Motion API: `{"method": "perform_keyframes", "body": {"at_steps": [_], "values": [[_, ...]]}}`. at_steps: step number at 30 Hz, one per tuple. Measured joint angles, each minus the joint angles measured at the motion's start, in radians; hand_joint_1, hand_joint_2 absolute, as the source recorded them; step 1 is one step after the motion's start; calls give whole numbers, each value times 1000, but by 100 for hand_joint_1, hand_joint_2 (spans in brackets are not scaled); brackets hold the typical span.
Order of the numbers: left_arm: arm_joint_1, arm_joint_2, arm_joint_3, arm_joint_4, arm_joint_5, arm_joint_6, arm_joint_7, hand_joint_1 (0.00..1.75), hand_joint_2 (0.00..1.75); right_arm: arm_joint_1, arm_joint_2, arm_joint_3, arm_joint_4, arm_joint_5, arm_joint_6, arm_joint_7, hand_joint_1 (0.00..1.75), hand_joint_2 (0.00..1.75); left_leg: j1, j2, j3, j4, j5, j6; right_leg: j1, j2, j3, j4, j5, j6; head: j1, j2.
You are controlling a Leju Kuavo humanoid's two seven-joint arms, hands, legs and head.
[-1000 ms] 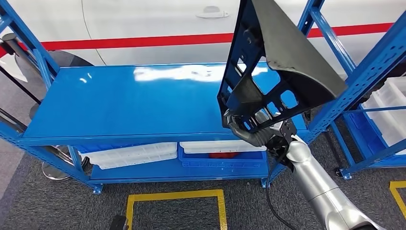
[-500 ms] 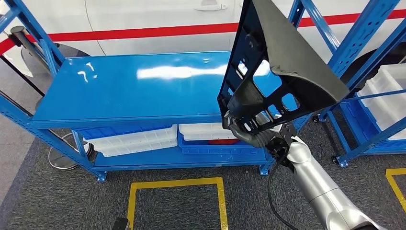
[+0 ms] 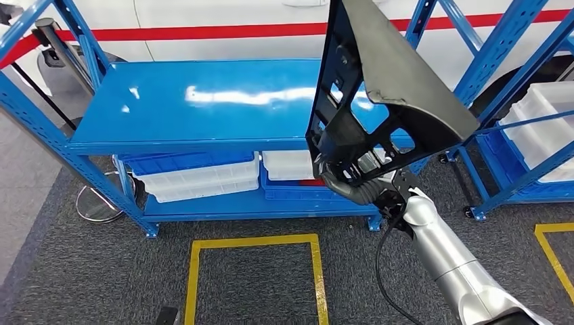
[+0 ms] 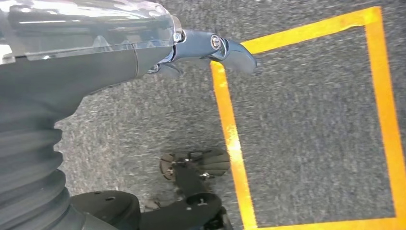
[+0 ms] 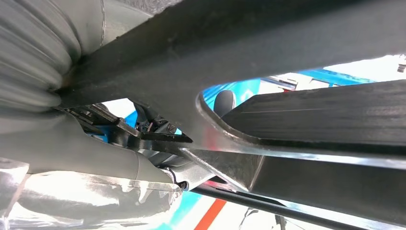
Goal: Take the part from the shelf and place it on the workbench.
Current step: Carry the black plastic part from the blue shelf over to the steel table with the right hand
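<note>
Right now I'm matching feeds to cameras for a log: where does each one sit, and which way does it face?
Head view: high on the body, facing forward and down at the blue workbench; right arm and right hand gripping the black part.
Left wrist view: behind the left hand, facing the carpet and yellow floor marking.
Right wrist view: behind the right hand, close against the part.
Head and right wrist views share the part.

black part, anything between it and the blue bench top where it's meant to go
Nothing visible. The right hand holds the black part upright in front of the right end of the blue workbench top, whose visible surface is bare. The white bins sit on the shelf below, out of the path.
</note>
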Motion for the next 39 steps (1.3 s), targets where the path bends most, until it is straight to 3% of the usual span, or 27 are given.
{"method": "perform_keyframes", "body": {"at_steps": [2, 4, 5, 7, 9, 10, 11, 12, 13, 15, 16, 18, 20, 21, 22, 24, 25, 26, 27, 29, 31, 32, 35, 37, 39], "values": [[1, -1, 0, 0, 2, 1, 0, 0, 175, -8, 5, 2, 3, 1, -3, -1, 175, 175, 0, 2, -8, -1, 17, -8, 8, -1, 49, -82, -16, -7, -1, 0], [3, 0, 0, 0, 3, 2, 1, 0, 175, -14, 10, 4, 9, 2, -6, -2, 175, 175, 2, 1, -11, -6, 30, -19, 6, -3, 44, -99, 1, -11, -1, 0], [4, 0, 1, 0, 3, 2, 1, 0, 175, -18, 12, 4, 13, 2, -9, -2, 175, 175, 3, 0, -18, 2, 17, -26, 3, -5, 38, -104, 13, -17, -1, 0], [5, 1, 1, 0, 4, 3, 3, 0, 175, -20, 16, 3, 21, 0, -14, -4, 175, 175, 9, -3, -43, 69, -62, -39, -5, -10, 16, -112, 39, -26, -1, 0], [5, 1, 1, 0, 5, 4, 4, 0, 175, -19, 17, 0, 28, -4, -19, -9, 175, 175, 20, -3, -74, 196, -153, -53, -7, -10, -14, -111, 63, -28, -1, 0], [6, 1, 1, 0, 5, 5, 4, 0, 175, -15, 17, -3, 31, -5, -21, -12, 175, 175, 27, -2, -80, 249, -170, -60, -8, -10, -29, -111, 75, -25, -1, 0], [6, 1, 1, 0, 5, 5, 4, 0, 175, -9, 17, -7, 34, -6, -24, -15, 175, 175, 32, -2, -72, 275, -163, -66, -11, -10, -44, -110, 86, -21, -1, 0], [7, 2, 2, 0, 5, 5, 5, 0, 175, -1, 16, -12, 35, -3, -28, -17, 175, 175, 37, -2, -48, 267, -140, -72, -14, -10, -59, -108, 97, -15, -1, 0], [8, 2, 2, 0, 4, 6, 6, 0, 175, 8, 16, -19, 35, 4, -32, -19, 175, 175, 42, -2, -5, 223, -113, -78, -18, -10, -73, -105, 106, -9, -1, 0], [7, 1, 2, 0, 1, 6, 10, 0, 175, 28, 15, -36, 26, 29, -41, -20, 175, 175, 46, -5, 100, 81, -106, -82, -23, -10, -94, -97, 121, 6, 0, 0], [7, 1, 1, 0, -2, 7, 13, 0, 175, 39, 15, -47, 18, 44, -45, -20, 175, 175, 44, -7, 136, 26, -117, -78, -24, -10, -99, -95, 128, 14, 0, 0], [8, 1, 1, 0, -7, 7, 19, 0, 175, 61, 13, -68, -1, 69, -49, -22, 175, 175, 36, -10, 156, -16, -130, -62, -23, -10, -101, -99, 146, 30, 0, 0], [8, 1, 1, 0, -11, 8, 24, 0, 175, 84, 11, -87, -18, 93, -49, -22, 175, 175, 37, -6, 143, -17, -112, -42, -26, -9, -108, -99, 146, 43, 0, 0], [7, 1, 1, 0, -11, 8, 26, 0, 175, 93, 10, -97, -26, 105, -48, -22, 175, 175, 38, -4, 133, -20, -100, -32, -28, -8, -118, -80, 121, 46, 0, 0], [6, 1, 1, 0, -12, 9, 28, 0, 175, 101, 9, -107, -33, 117, -47, -22, 175, 175, 38, -2, 122, -22, -87, -23, -28, -7, -133, -39, 77, 47, 0, 0], [5, 1, 1, 0, -13, 10, 30, 0, 175, 110, 9, -125, -44, 141, -47, -18, 175, 175, 32, 0, 93, -20, -65, -13, -26, -5, -170, 93, -25, 48, 0, 0], [5, 1, 1, 0, -14, 10, 31, 0, 175, 111, 9, -132, -46, 154, -49, -16, 175, 175, 28, 0, 79, -19, -54, -10, -24, -4, -181, 157, -52, 48, 0, 0], [5, 1, 1, 0, -15, 10, 31, 0, 175, 112, 9, -137, -47, 167, -53, -12, 175, 175, 24, 0, 64, -17, -45, -9, -22, -3, -179, 193, -54, 46, 0, 0], [5, 1, 1, 0, -15, 10, 31, 0, 175, 112, 9, -140, -47, 180, -59, -8, 175, 175, 21, 0, 51, -15, -36, -9, -20, -2, -160, 194, -39, 42, 0, 0], [6, 1, 1, 0, -15, 11, 30, 0, 175, 107, 9, -144, -48, 207, -78, -1, 175, 175, 15, -1, 29, -10, -20, -9, -11, -1, -70, 93, 2, 25, 0, 0], [6, 0, 1, 0, -15, 11, 26, 0, 175, 97, 10, -147, -48, 240, -110, 4, 175, 175, 10, -1, 13, -6, -6, -15, -1, -1, 22, -41, 2, 8, 0, 0], [6, -1, 1, 0, -15, 12, 24, 0, 175, 93, 10, -148, -49, 255, -129, 5, 175, 175, 11, -1, 10, -7, 2, -19, 3, 0, 45, -81, -4, 3, 0, 0], [12, 1, 1, 0, -18, 11, 20, 0, 175, 93, 9, -149, -50, 287, -173, 8, 175, 175, 11, -2, -1, -12, 16, -36, 3, -4, 42, -113, 15, -7, 0, 0], [14, 2, 0, 0, -21, 11, 19, 0, 175, 94, 9, -149, -50, 295, -185, 9, 175, 175, 13, -4, -24, 36, -39, -49, -5, -8, 26, -125, 39, -19, 0, 0], [15, 2, -1, 0, -21, 11, 20, 0, 175, 94, 8, -149, -48, 294, -190, 9, 175, 175, 22, -4, -57, 156, -133, -61, -7, -10, 3, -124, 59, -25, 0, 0]]}}
